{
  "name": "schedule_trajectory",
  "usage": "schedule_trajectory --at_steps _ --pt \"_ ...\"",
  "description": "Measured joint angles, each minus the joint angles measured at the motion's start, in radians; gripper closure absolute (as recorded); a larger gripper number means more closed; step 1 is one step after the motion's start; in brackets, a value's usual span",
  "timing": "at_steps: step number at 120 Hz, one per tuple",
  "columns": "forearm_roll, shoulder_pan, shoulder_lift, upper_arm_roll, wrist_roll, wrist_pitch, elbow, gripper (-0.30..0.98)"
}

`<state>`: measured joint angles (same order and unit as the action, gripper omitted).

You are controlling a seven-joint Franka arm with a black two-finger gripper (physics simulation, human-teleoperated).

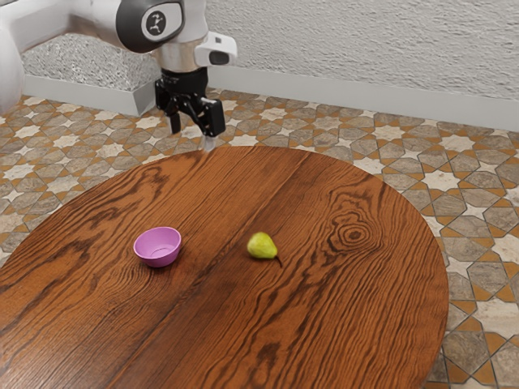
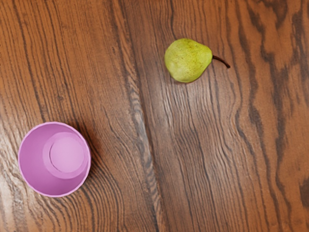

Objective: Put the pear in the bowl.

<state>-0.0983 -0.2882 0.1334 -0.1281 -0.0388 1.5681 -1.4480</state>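
The black gripper (image 1: 193,136) hangs above the far edge of the round wooden table (image 1: 332,324), its fingers seemingly apart, though they are small and dark here. The pear (image 1: 260,245) lies on its side on the table, below the gripper and toward the exterior view's right and near side; its stem (image 1: 280,262) points right and near. The purple bowl (image 1: 158,246) sits left of it. The pear's underside is hidden, and the top edge crops the arm (image 1: 57,20).
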Motion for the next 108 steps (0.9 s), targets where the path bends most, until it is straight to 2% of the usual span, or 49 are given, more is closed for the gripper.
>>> schedule_trajectory --at_steps 28,39,61,76,89,108 --pt "-0.003 -0.005 0.041 0.005 0.035 0.052 0.025 0.0" --pt "0.009 -0.004 0.105 0.005 0.186 0.032 0.048 0.0" --pt "0.109 0.001 0.352 -0.026 0.542 0.015 0.187 0.0" --pt "0.193 0.0 0.453 -0.07 0.733 0.06 0.219 0.0" --pt "0.245 0.0 0.491 -0.106 0.878 0.116 0.219 0.0" --pt "0.273 0.006 0.49 -0.161 1.037 0.138 0.221 0.0"
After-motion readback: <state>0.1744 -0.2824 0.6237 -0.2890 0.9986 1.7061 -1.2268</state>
